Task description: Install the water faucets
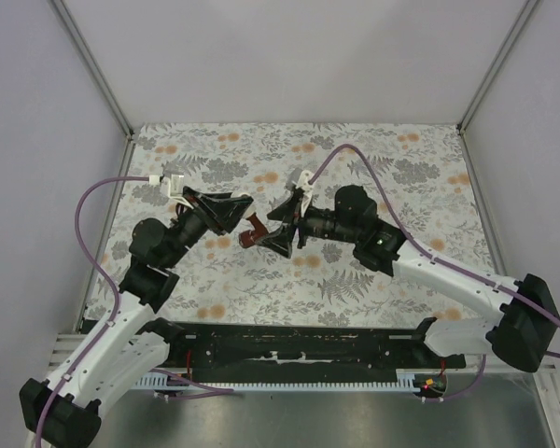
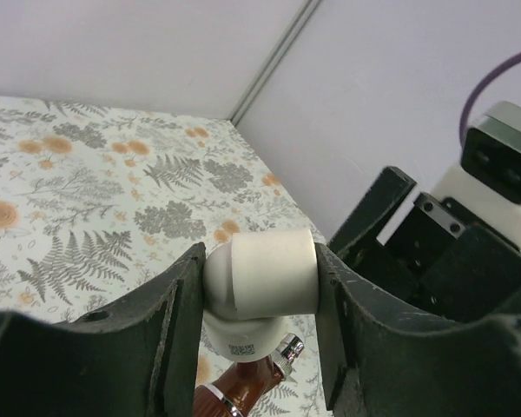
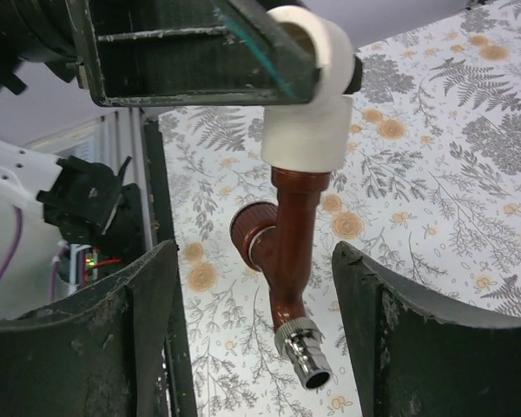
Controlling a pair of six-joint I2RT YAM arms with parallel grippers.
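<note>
Red-brown plastic, that's what the eye lands on: a small dark red-brown tap with a round side collar and a silvery tip, hanging in mid-air above the fern-and-flower patterned surface. Its top end sits inside a white plastic elbow fitting, and the left gripper is clamped on that fitting, one jaw flat on each side.

The right gripper has its jaws apart, one either side of the tap and touching neither side of it.

My read is that the step in hand is screwing the tap into the elbow, with the right side between bites. I honestly can't tell how far the thread is in, since the joint is hidden inside the white collar.

If I were driving it:
- close on the straight brown stem, not the silvery tip or the side collar
- line the wrist up with the stem so the twist stays on axis
- keep the left arm dead steady as the anchor
- go in short turns, because a tilted grab could cross-thread it or lever the elbow out of the left jaws
</note>
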